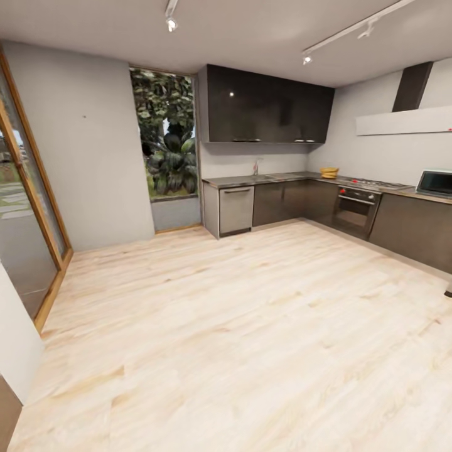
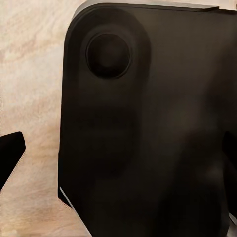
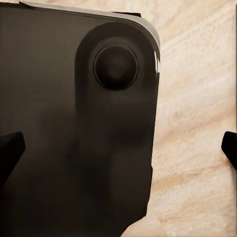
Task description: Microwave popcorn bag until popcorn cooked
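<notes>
From across the room I see the kitchen, with a grey countertop [image 1: 270,179] running along dark cabinets at the far wall. A small orange-tan popcorn bag [image 1: 329,172] sits on it near the corner, left of the hob. The pale mint microwave [image 1: 435,182] with its dark door stands on the worktop at the right edge. The popcorn itself is too small to make out. My left gripper [image 2: 118,160] and right gripper [image 3: 118,155] hang open over my own black base, far from the counter, with dark fingertips [image 2: 10,154] [image 3: 10,153] spread wide and nothing between them.
A wide pale wood floor [image 1: 238,326] lies between me and the cabinets. A steel gas hob [image 1: 375,184] sits over an oven [image 1: 355,211], beneath a white hood [image 1: 405,120]. A steel dishwasher front [image 1: 236,209] ends the counter. A glass door [image 1: 25,213] stands at left.
</notes>
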